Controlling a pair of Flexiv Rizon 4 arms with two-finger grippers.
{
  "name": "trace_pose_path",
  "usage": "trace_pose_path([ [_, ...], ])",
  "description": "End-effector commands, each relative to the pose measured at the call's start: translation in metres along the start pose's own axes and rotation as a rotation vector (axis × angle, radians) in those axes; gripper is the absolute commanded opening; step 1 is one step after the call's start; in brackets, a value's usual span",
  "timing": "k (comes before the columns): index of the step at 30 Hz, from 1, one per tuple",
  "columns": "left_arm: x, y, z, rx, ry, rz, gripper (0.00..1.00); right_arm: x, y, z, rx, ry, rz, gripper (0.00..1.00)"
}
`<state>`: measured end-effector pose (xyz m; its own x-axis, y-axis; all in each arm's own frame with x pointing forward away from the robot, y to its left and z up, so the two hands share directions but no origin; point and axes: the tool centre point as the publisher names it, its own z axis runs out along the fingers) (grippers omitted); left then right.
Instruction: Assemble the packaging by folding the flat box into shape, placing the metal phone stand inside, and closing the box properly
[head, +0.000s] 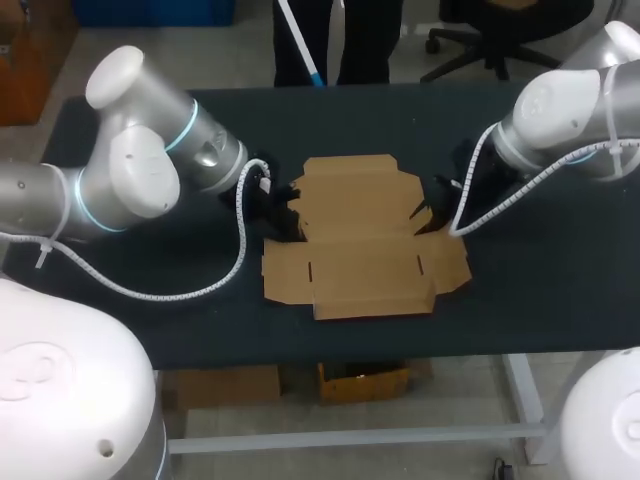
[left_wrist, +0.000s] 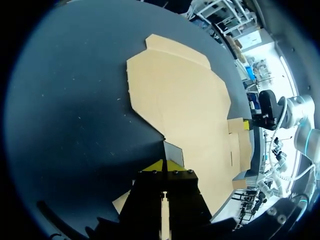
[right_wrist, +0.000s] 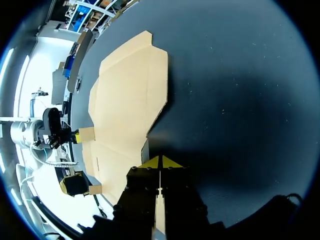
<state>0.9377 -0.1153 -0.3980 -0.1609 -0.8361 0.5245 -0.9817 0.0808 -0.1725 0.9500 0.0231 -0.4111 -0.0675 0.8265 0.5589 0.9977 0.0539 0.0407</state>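
Lying unfolded near the middle of the dark table (head: 540, 290), the flat cardboard box (head: 350, 235) has its panels spread out in the head view. The left gripper (head: 278, 212) sits at the box's left edge and the right gripper (head: 440, 205) at its right edge, each touching the notch where a small side flap joins the main panel. Both flaps there look lifted off the tabletop.

From the left wrist view, the left gripper (left_wrist: 163, 165) has its yellow tips pressed together, and a shadowed left side flap (left_wrist: 173, 153) stands up right at them, so the tips appear to be pinching it, though the contact itself is partly hidden. The rest of the box (left_wrist: 185, 100) stretches away ahead of the fingers, flat on the table. At its far edge the right gripper (left_wrist: 250, 124) meets the opposite flap.

From the right wrist view, the right gripper (right_wrist: 160, 161) likewise has its tips closed tight, with a raised right side flap (right_wrist: 145, 150) against them. The box (right_wrist: 127, 95) lies flat ahead of it. Across the cardboard, the left gripper (right_wrist: 70, 136) touches the small flap on the far side.
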Motion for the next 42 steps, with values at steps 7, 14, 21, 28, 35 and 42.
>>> trace_pose_path([
  [7,0.010,0.001,-0.004,-0.002,-0.055,0.010,0.00,0.008,-0.004,-0.002,-0.013,-0.052,0.008,0.00],
  [14,0.004,0.001,0.001,-0.010,-0.060,-0.003,0.00,-0.001,-0.003,0.003,0.000,-0.048,0.041,0.00],
  [21,0.002,0.001,0.002,-0.013,-0.063,-0.011,0.00,-0.005,0.000,0.001,0.000,-0.052,0.065,0.00],
  [28,0.003,0.000,0.002,-0.009,-0.065,-0.007,0.00,0.005,0.003,-0.003,-0.010,-0.065,0.045,0.00],
  [35,0.012,0.000,-0.001,-0.004,-0.073,0.017,0.00,0.015,0.001,0.000,-0.006,-0.082,0.029,0.00],
  [42,0.017,0.002,-0.005,0.006,-0.098,0.029,0.00,0.018,-0.002,-0.001,-0.011,-0.093,0.029,0.00],
])
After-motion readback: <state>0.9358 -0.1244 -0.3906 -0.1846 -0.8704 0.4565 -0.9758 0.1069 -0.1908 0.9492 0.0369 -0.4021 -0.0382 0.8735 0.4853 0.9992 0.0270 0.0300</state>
